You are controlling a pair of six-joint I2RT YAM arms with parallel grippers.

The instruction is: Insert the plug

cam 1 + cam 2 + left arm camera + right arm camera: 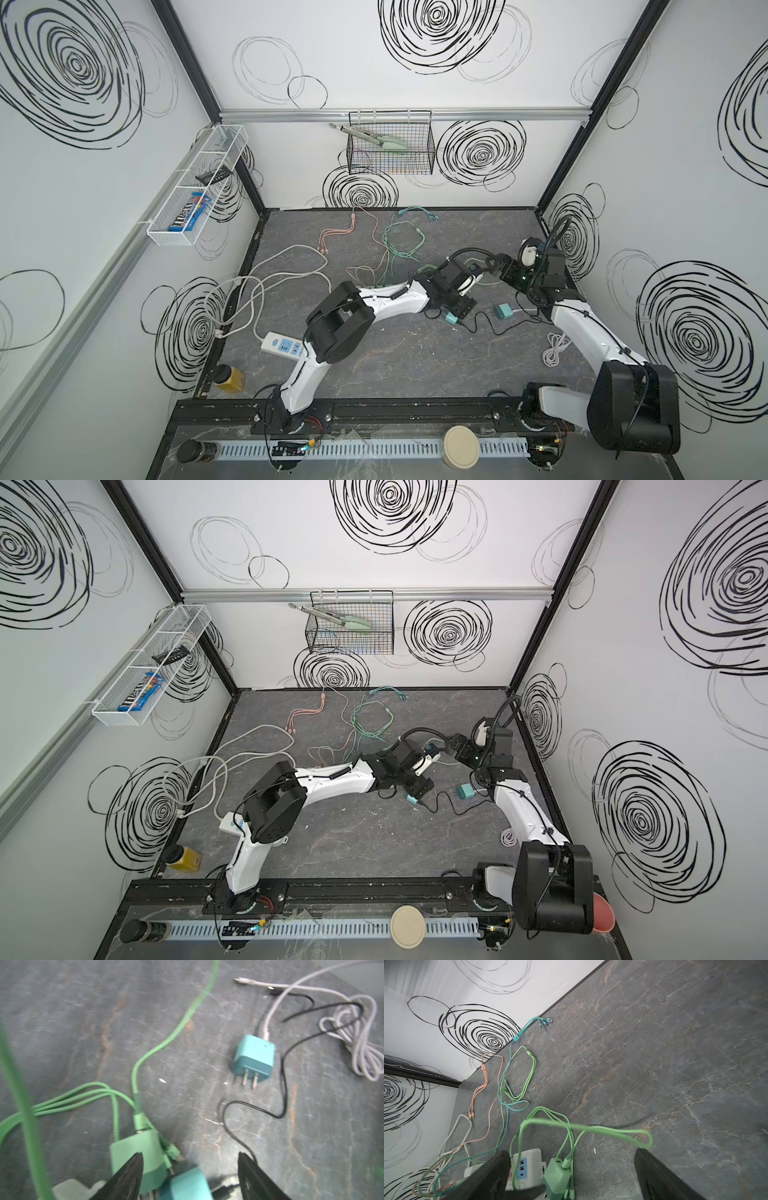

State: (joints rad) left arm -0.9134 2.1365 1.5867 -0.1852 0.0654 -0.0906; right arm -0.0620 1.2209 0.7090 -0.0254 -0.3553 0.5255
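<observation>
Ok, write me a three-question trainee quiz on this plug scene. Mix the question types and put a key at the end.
1. True or false: the teal charger seen whole in the left wrist view is plugged into a socket.
2. What lies in the black wire basket on the back wall? A) tongs B) a cup C) a power strip
3. Fill in: in the left wrist view, the left gripper has its jaws ____.

Key: 1 false, its prongs are bare; 2 A; 3 open.
</observation>
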